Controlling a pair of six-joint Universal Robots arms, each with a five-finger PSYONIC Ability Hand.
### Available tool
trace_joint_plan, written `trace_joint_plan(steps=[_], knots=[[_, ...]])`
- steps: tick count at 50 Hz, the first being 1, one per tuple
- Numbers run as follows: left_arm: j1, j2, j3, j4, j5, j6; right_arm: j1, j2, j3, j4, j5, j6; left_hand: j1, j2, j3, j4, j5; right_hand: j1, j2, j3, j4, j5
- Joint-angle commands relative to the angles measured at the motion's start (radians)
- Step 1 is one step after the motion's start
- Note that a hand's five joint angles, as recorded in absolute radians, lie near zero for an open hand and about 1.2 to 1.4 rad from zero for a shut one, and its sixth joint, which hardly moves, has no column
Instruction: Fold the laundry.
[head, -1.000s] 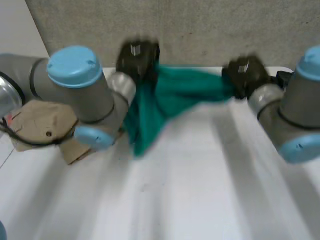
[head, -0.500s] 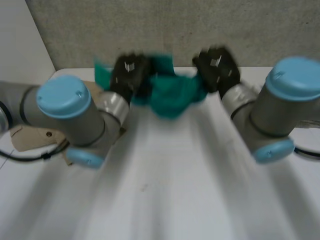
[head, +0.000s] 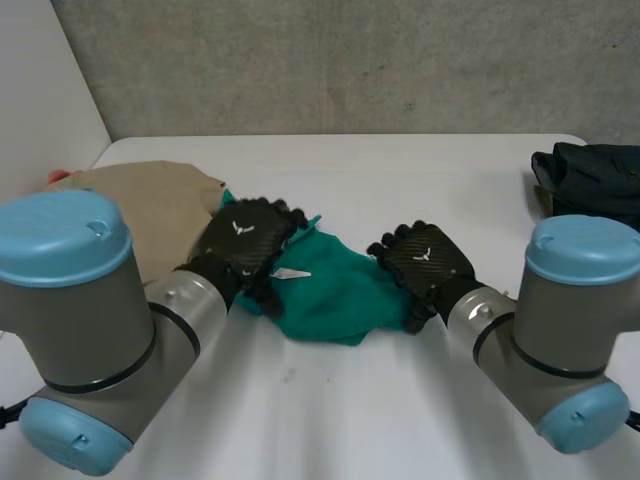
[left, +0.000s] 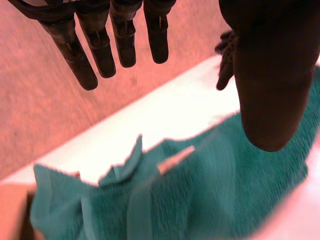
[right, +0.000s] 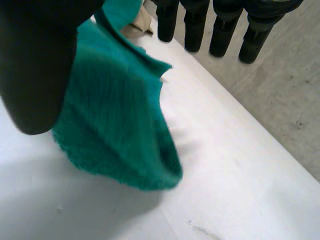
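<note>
Fingers (left: 102, 50) on both hands are sticking out straight and apart, gripping nothing. Left hand (head: 245, 245) and right hand (head: 425, 262) are sitting at opposite edges of the green towel (head: 340, 295), which is lying crumpled mid-tabletop (head: 400, 170). Looks like the spreading-out step. Next, I'm guessing each hand needs to pinch a corner and pull it flat.

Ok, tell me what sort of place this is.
Likely a robot test bench for laundry folding: white table, grey wall, a green towel, plus a beige garment and a dark garment.
</note>
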Motion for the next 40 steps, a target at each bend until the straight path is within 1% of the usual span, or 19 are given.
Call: trace_joint_plan(steps=[1,6,7,9,11,13,14,18,20,21,24,25,27,28,32,33,36,38,40], knots=[[-0.011,-0.037,0.126,0.001,0.012,-0.002,-0.023,-0.136,0.078,0.006,0.001,0.013,0.0,0.011,0.01,0.02,0.027,-0.089,-0.092,-0.101,-0.1,-0.087],[-0.017,-0.178,0.277,-0.049,0.012,0.006,-0.112,-0.205,0.104,0.056,0.0,0.016,0.021,0.031,0.03,0.041,0.047,-0.089,-0.092,-0.101,-0.1,-0.087],[-0.017,-0.236,0.338,-0.087,0.012,0.017,-0.122,-0.211,0.105,0.071,0.0,0.015,0.03,0.04,0.039,0.049,0.056,-0.089,-0.092,-0.101,-0.1,-0.087],[-0.017,-0.303,0.405,-0.138,0.014,0.032,-0.146,-0.216,0.11,0.105,-0.011,0.015,0.047,0.058,0.057,0.067,0.074,-0.089,-0.092,-0.101,-0.1,-0.087],[-0.021,-0.385,0.486,-0.205,0.02,0.067,-0.163,-0.216,0.118,0.116,-0.014,0.015,0.068,0.078,0.077,0.087,0.094,-0.089,-0.092,-0.101,-0.1,-0.087],[-0.028,-0.432,0.535,-0.239,0.028,0.095,-0.181,-0.216,0.131,0.119,-0.028,0.013,0.071,0.081,0.08,0.09,0.097,-0.089,-0.092,-0.101,-0.1,-0.087],[-0.034,-0.477,0.576,-0.268,0.035,0.128,-0.188,-0.216,0.141,0.119,-0.034,0.013,0.077,0.087,0.086,0.096,0.103,-0.089,-0.092,-0.101,-0.1,-0.087],[-0.037,-0.548,0.626,-0.281,0.045,0.179,-0.22,-0.213,0.167,0.118,-0.063,0.012,0.08,0.09,0.089,0.099,0.106,-0.089,-0.092,-0.101,-0.1,-0.087],[-0.037,-0.564,0.632,-0.281,0.052,0.187,-0.232,-0.213,0.174,0.114,-0.072,0.012,0.088,0.099,0.098,0.108,0.115,-0.089,-0.092,-0.101,-0.1,-0.087],[-0.037,-0.574,0.637,-0.281,0.061,0.189,-0.237,-0.211,0.176,0.114,-0.074,0.012,0.126,0.137,0.135,0.146,0.153,-0.089,-0.092,-0.101,-0.1,-0.087],[-0.037,-0.587,0.638,-0.279,0.074,0.19,-0.255,-0.209,0.176,0.11,-0.081,0.012,0.249,0.26,0.259,0.269,0.276,-0.089,-0.092,-0.101,-0.1,-0.087],[-0.037,-0.593,0.64,-0.279,0.077,0.19,-0.26,-0.209,0.176,0.108,-0.081,0.012,0.433,0.443,0.442,0.453,0.459,-0.089,-0.092,-0.101,-0.1,-0.087],[-0.037,-0.594,0.64,-0.281,0.075,0.192,-0.278,-0.206,0.173,0.095,-0.081,0.012,0.73,0.74,0.739,0.749,0.756,-0.089,-0.092,-0.101,-0.1,-0.087],[-0.04,-0.59,0.638,-0.281,0.065,0.193,-0.283,-0.205,0.171,0.091,-0.081,0.012,1.033,1.044,1.043,1.053,1.06,-0.089,-0.092,-0.101,-0.1,-0.087],[-0.049,-0.549,0.632,-0.279,0.043,0.184,-0.298,-0.182,0.153,0.079,-0.081,0.006,1.036,1.047,1.046,1.056,1.063,-0.089,-0.092,-0.101,-0.1,-0.087],[-0.055,-0.494,0.628,-0.279,0.036,0.179,-0.298,-0.174,0.144,0.079,-0.083,0.004,1.036,1.047,1.046,1.056,1.063,-0.089,-0.092,-0.101,-0.1,-0.087],[-0.066,-0.403,0.611,-0.278,0.034,0.176,-0.3,-0.141,0.102,0.076,-0.092,0.009,1.036,1.047,1.046,1.056,1.063,-0.089,-0.092,-0.101,-0.1,-0.087],[-0.077,-0.328,0.597,-0.276,0.035,0.175,-0.298,-0.111,0.075,0.076,-0.11,0.013,1.036,1.047,1.046,1.056,1.063,-0.089,-0.092,-0.101,-0.1,-0.087],[-0.083,-0.294,0.594,-0.276,0.035,0.175,-0.294,-0.053,0.029,0.079,-0.161,0.015,1.036,1.047,1.046,1.056,1.063,-0.089,-0.092,-0.101,-0.1,-0.087]])
